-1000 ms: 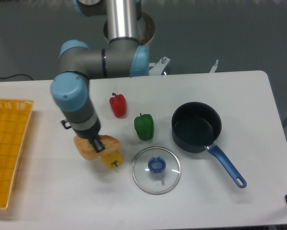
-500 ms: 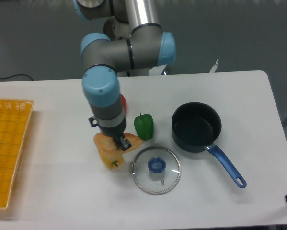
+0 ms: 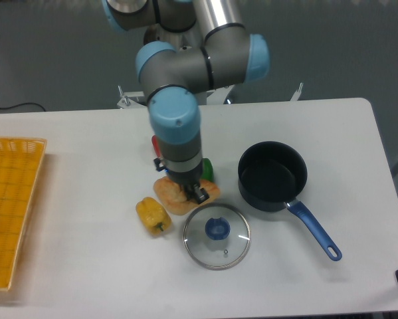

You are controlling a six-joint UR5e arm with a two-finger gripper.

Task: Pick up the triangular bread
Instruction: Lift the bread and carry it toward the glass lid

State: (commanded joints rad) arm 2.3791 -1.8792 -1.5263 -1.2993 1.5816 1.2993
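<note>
1. Bread (image 3: 174,197), the flat golden-tan triangular piece, sat under the gripper (image 3: 189,191), with the fingers closed on it near its middle; it was held well above the table (image 3: 79,266).
2. We saw the bread's lower edge close to the rim of the glass lid (image 3: 216,236), and its left edge just beside the yellow pepper (image 3: 153,215), without clear contact.
3. We found the green pepper (image 3: 206,170) mostly hidden behind the arm's wrist, just behind the bread, and only a sliver of the red pepper (image 3: 154,145) showed at the wrist's left side.
4. We noted the dark pot (image 3: 272,175) to the right of the bread, a narrow strip of table between them, its blue handle (image 3: 314,229) pointing toward the near right corner.
5. We saw the yellow basket (image 3: 11,207) at the far left edge, well apart from everything else, with a broad stretch of white surface between it and the yellow pepper.
6. We saw more free surface along the near edge below the lid and along the right edge past the handle.
7. We saw the arm reaching down from the far edge of the table, covering the room behind the bread.
</note>
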